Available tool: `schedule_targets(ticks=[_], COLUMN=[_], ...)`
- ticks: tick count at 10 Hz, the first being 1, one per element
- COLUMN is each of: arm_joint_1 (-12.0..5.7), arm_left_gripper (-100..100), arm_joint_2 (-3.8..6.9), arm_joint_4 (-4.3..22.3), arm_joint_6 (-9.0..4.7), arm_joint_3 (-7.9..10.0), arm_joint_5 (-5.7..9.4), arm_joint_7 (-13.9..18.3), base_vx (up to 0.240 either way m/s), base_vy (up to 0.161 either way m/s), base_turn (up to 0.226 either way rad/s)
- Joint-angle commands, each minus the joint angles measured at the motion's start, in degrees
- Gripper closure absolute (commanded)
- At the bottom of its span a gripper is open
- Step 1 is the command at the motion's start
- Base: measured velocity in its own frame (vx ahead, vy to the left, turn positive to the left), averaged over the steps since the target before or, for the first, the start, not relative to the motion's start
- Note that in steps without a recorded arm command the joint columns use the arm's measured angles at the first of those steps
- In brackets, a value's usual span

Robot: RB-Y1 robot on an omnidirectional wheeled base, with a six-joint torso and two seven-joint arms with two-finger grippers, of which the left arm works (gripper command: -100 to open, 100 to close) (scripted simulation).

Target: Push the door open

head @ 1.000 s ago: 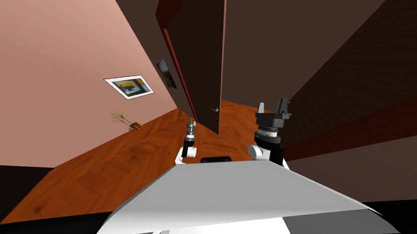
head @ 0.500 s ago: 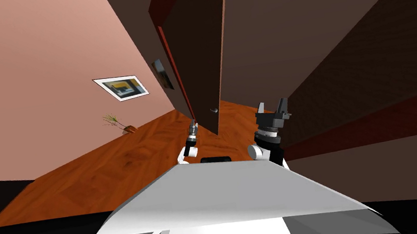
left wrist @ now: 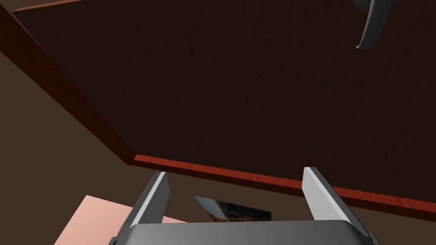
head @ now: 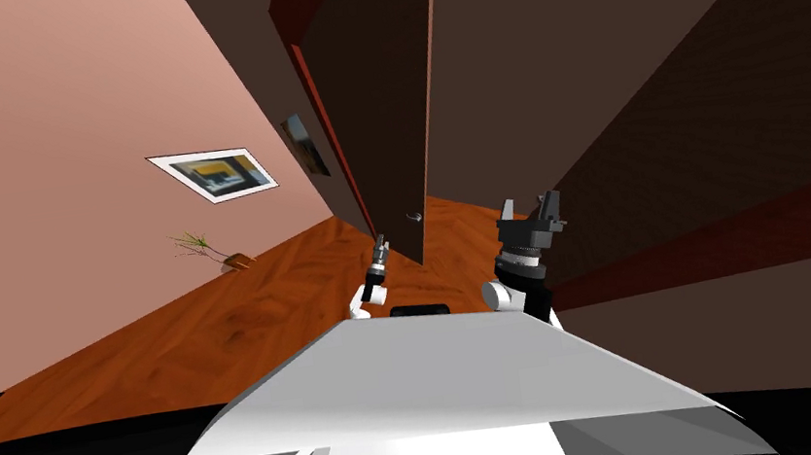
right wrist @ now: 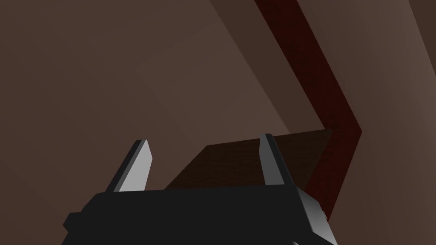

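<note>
Left tool, wide open and empty, faces the dark door.

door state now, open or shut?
Partly open. In the head view the door stands at an angle to the wall, free edge toward me, floor showing past it. Left claw, open, faces its panel.

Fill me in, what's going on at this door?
The robot stands close to a dark brown door, which is partly open. Its left gripper, fingers open and holding nothing, points at the door's face, off to one side of the grey lever handle. Whether it touches the door can't be told. The right gripper is also open and empty, held up beside the brown wall on the right.
</note>
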Motion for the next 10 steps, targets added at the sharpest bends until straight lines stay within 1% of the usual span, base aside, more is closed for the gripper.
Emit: schedule_targets(ticks=[1,2,3,5,6,10], arm_joint_1=[-0.82,-1.63,-1.63,-3.21,-3.21,-6.31], arm_left_gripper=[-100,-100,-100,-100,-100,-100], arm_joint_2=[0.00,0.04,0.04,0.06,0.06,0.02], arm_joint_4=[2.67,4.18,4.65,8.05,8.51,16.07], arm_joint_6=[-0.86,-1.35,-1.35,-2.29,-2.29,-4.15], arm_joint_3=[-0.39,-0.68,-0.68,-1.25,-1.25,-2.37], arm_joint_5=[-0.03,-0.03,-0.03,-0.03,-0.03,-0.03], arm_joint_7=[0.10,0.22,0.22,0.46,0.46,0.93], base_vx=[0.053,0.066,0.050,0.052,0.054,0.068], base_vy=[0.026,0.044,0.034,0.033,0.031,0.060], base_turn=[-0.057,-0.124,-0.047,-0.100,-0.039,-0.103])
